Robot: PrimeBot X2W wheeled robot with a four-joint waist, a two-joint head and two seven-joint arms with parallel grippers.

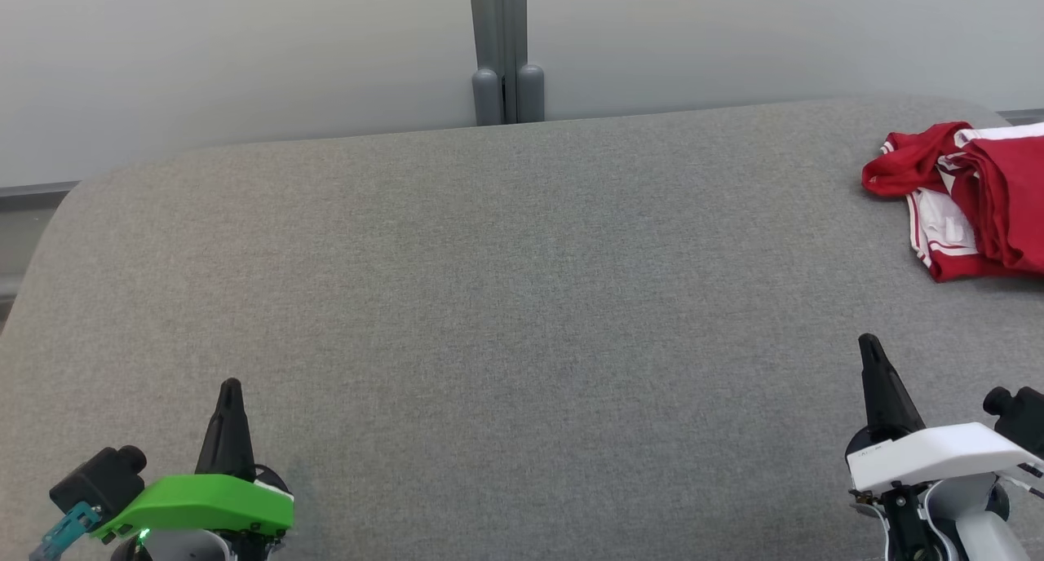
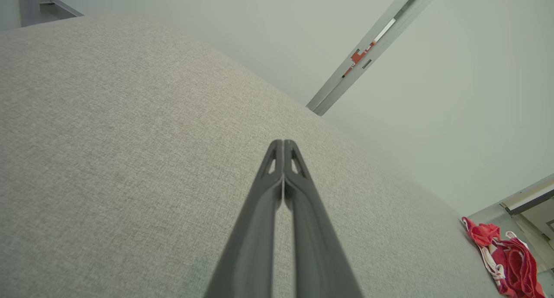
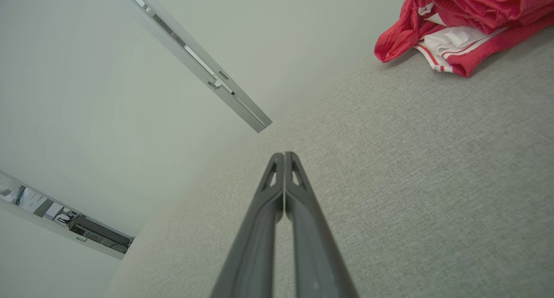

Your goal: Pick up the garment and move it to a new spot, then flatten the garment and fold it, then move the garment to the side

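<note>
A table (image 1: 489, 300) covered in grey woven fabric, its far corners rounded, spanned the head view. Behind its far edge stood a pale wall (image 1: 245, 55), split near the middle by a grey upright post (image 1: 499, 23) with two round-topped caps (image 1: 486, 96) at its foot. A grey rail (image 1: 33, 192) ran along the wall's base beyond the far left corner. In the left wrist view the post bore a red mark (image 2: 356, 56). The right wrist view caught a clear strip (image 3: 65, 220) low in the wall.

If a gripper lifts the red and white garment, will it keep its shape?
Probably not: the garment lies in soft, creased folds, so it would likely droop and unfold. It looks thin, probably light. Pushed, it may bunch on the textured grey surface.
</note>
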